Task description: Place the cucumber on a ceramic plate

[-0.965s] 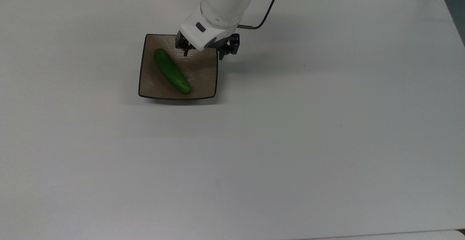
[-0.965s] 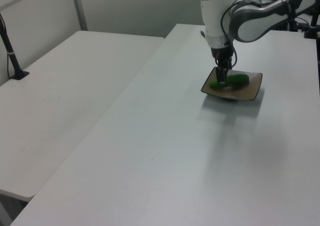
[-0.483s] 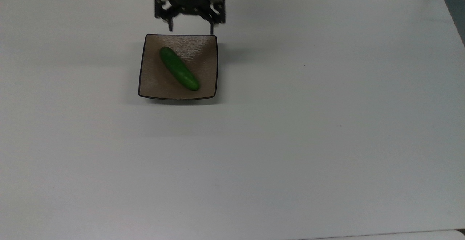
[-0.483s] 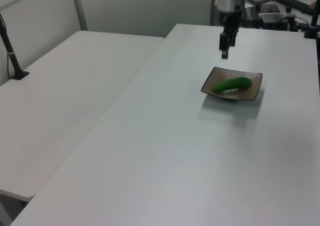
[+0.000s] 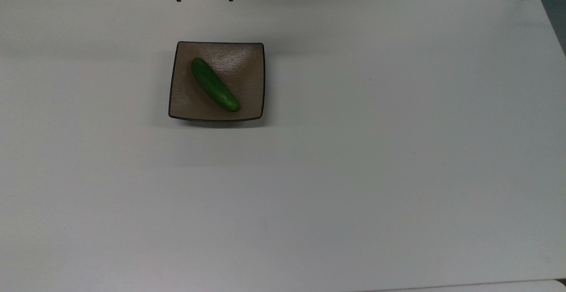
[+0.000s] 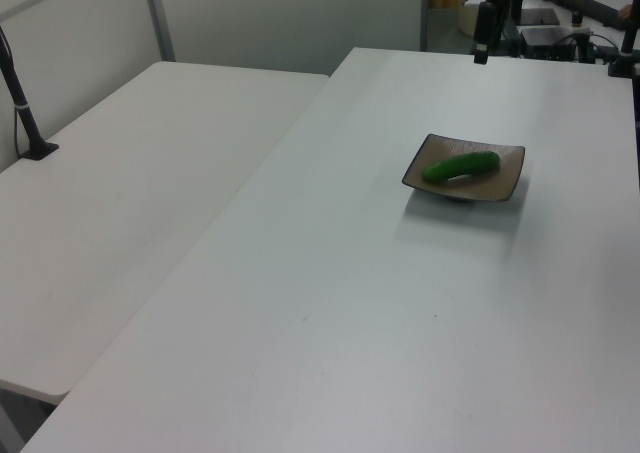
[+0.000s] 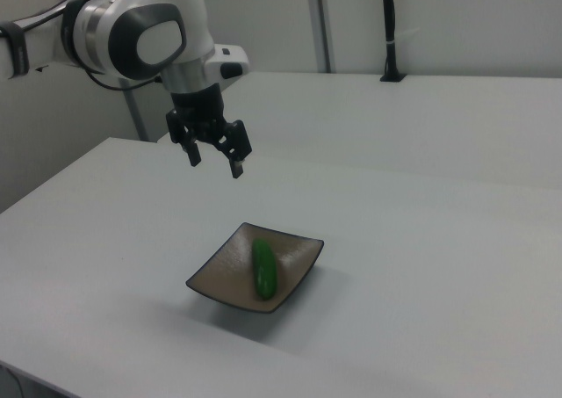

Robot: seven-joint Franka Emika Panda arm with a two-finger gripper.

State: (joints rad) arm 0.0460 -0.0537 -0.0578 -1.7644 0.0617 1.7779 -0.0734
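Right view: gripper (image 7: 213, 161) is seen high, fingers spread wide, nothing held. Cucumber (image 7: 264, 269) lies below it, diagonal in ceramic plate (image 7: 214, 280). Placement judged done; retreat should be kept vertical, clear of the plate.

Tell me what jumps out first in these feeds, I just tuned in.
The dark green cucumber lies diagonally across the square brown ceramic plate, the only colour on the white table, toward the top view's upper left. In the right view, the gripper hangs open in the air above and beyond the plate, holding nothing.
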